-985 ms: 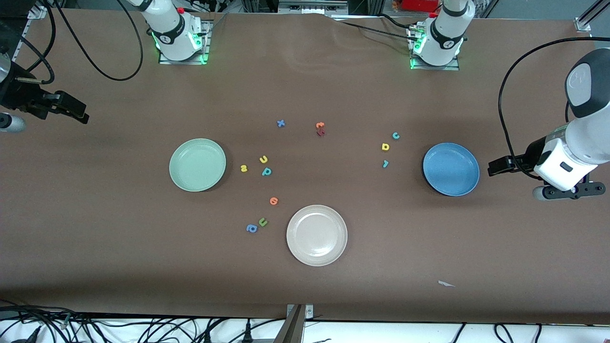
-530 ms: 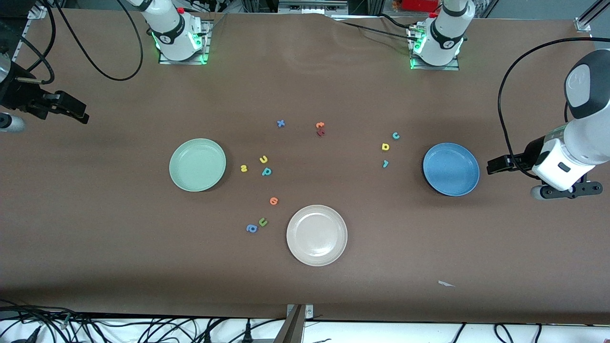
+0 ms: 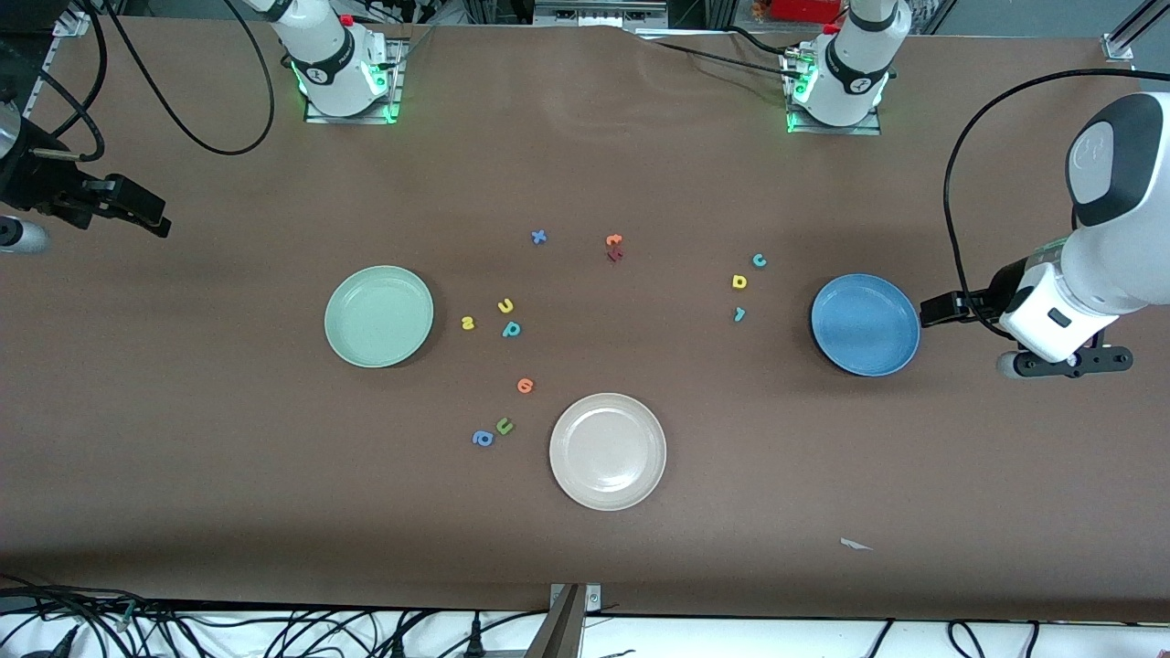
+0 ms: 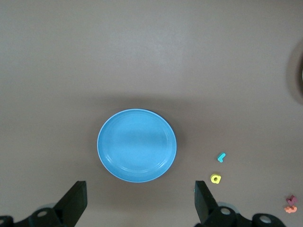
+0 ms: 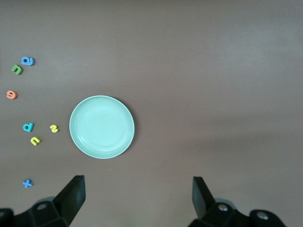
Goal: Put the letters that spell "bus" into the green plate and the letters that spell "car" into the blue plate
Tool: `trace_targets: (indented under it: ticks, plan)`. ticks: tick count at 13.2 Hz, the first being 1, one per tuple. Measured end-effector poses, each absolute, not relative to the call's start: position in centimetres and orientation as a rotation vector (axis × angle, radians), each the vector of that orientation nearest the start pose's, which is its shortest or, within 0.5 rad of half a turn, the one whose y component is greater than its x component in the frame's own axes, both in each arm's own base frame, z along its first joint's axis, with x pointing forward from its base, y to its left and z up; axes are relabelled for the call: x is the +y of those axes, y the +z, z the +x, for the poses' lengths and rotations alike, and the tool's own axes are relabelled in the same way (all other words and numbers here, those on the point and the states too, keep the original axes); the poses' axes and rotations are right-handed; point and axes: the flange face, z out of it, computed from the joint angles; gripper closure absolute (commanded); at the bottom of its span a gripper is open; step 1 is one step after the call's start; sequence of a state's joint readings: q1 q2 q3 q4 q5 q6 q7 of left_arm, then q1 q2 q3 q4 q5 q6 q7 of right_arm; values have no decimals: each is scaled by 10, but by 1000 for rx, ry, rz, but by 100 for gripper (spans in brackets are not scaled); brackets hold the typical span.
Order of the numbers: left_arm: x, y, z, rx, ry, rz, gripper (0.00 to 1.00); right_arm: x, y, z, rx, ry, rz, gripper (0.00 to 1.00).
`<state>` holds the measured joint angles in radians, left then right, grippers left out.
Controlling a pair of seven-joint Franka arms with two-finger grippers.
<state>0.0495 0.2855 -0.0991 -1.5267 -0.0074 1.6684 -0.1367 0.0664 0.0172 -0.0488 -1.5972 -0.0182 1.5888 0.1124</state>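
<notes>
The green plate [image 3: 378, 316] [image 5: 102, 126] lies bare toward the right arm's end. Beside it sit a yellow s [image 3: 468, 323] [image 5: 54, 128], a yellow u [image 3: 505, 306] [image 5: 35, 140] and a teal b [image 3: 512, 329] [image 5: 28, 126]. The blue plate [image 3: 865, 324] [image 4: 137, 145] lies bare toward the left arm's end, with a teal c [image 3: 759, 260], a yellow a [image 3: 739, 281] [image 4: 216, 178] and a teal r [image 3: 739, 314] [image 4: 221, 157] beside it. My left gripper [image 3: 928, 311] [image 4: 139, 198] hangs open over the table just outside the blue plate's rim. My right gripper [image 3: 151, 217] [image 5: 137, 196] waits open over the table's end.
A cream-white plate [image 3: 608, 451] sits nearest the front camera. Near it lie an orange letter [image 3: 525, 386], a green u [image 3: 505, 426] and a blue a [image 3: 483, 439]. A blue x [image 3: 538, 237] and orange and dark red letters [image 3: 614, 248] lie mid-table. A paper scrap [image 3: 856, 545] lies by the front edge.
My left arm has shifted a little toward the blue plate, its gripper still open. The right arm and all letters have stayed put.
</notes>
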Motion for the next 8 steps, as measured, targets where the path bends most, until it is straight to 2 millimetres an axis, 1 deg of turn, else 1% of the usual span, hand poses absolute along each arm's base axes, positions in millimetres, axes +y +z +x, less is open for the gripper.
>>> trace_targets:
  ticks: [4,8]
  plan:
    - [-32,480,631,-126,244,-3150,0,8,604,560,149,43,-3159,0]
    - [-33,477,632,-124,251,-3150,0,8,604,560,149,45,-3159,0]
